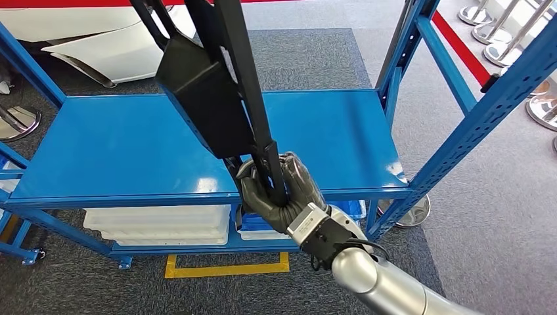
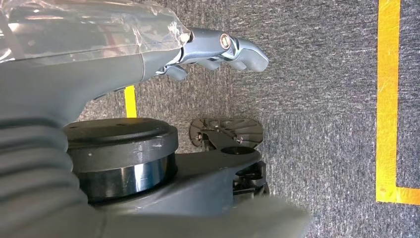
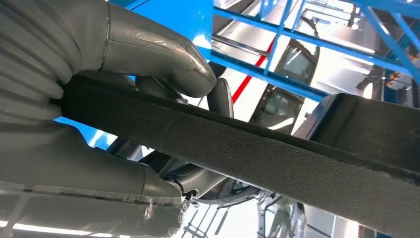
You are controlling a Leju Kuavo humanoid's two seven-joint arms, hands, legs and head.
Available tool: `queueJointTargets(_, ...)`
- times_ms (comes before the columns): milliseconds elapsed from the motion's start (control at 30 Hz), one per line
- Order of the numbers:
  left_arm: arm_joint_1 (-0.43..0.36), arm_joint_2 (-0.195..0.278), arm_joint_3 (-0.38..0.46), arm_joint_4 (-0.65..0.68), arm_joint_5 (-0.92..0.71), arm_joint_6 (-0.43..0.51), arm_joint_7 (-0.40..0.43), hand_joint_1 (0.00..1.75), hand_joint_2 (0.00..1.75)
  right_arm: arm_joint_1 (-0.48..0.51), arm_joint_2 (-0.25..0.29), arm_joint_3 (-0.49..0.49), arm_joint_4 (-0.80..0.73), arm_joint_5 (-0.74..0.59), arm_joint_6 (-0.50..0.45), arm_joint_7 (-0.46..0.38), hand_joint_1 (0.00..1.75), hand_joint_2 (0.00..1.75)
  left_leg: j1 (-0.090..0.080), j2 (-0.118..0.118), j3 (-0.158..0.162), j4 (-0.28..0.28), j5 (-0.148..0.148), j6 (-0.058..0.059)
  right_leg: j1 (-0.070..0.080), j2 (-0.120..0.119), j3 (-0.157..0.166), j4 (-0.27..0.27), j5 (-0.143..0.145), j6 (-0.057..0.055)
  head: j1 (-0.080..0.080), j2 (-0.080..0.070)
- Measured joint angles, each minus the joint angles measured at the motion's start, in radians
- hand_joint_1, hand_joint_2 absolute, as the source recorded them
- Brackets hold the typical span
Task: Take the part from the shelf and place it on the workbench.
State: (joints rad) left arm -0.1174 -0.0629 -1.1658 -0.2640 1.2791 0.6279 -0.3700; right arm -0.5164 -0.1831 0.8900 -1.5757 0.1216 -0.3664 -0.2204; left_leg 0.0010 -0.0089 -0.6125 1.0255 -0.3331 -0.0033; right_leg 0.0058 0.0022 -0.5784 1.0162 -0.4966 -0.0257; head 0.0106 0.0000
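Part point(image 1: 210, 98) in right hand point(image 1: 279, 193), rising up and away from hand over shelf board point(image 1: 105, 151). Hand at shelf's front edge. Trays point(image 1: 161, 224) on lower shelf level, below and left of hand. Floor tape point(image 1: 226, 268) below hand.

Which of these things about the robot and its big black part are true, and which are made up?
1. The right hand grips the black part. True.
2. The black part lies flat on the blue shelf. False: it is lifted above the shelf, held up in the hand.
3. White bins sit on the level under the blue shelf. True.
4. The left hand holds a second part. False: it holds nothing and hangs over grey carpet.
5. The tape on the floor is red. False: it is yellow.
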Motion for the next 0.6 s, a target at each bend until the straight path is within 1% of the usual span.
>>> queueJointTargets(300,0.0,0.0,0.0,0.0,0.002,0.0,-0.003,0.0,1.75,0.013,0.0,0.0,-0.041,0.002,0.004,0.0,1.75,1.75,0.0,0.0,0.0,0.0,0.0,0.0,0.0,0.0,0.0,0.0,0.0,0.0,0.001,0.0)
queueJointTargets(600,-0.001,0.0,0.0,0.0,-0.003,-0.024,-0.003,0.0,1.75,0.073,-0.002,0.0,-0.07,0.023,-0.022,0.004,1.75,1.75,0.0,0.0,0.0,0.0,0.0,0.0,0.0,0.0,0.0,0.0,0.0,0.0,0.001,0.0)
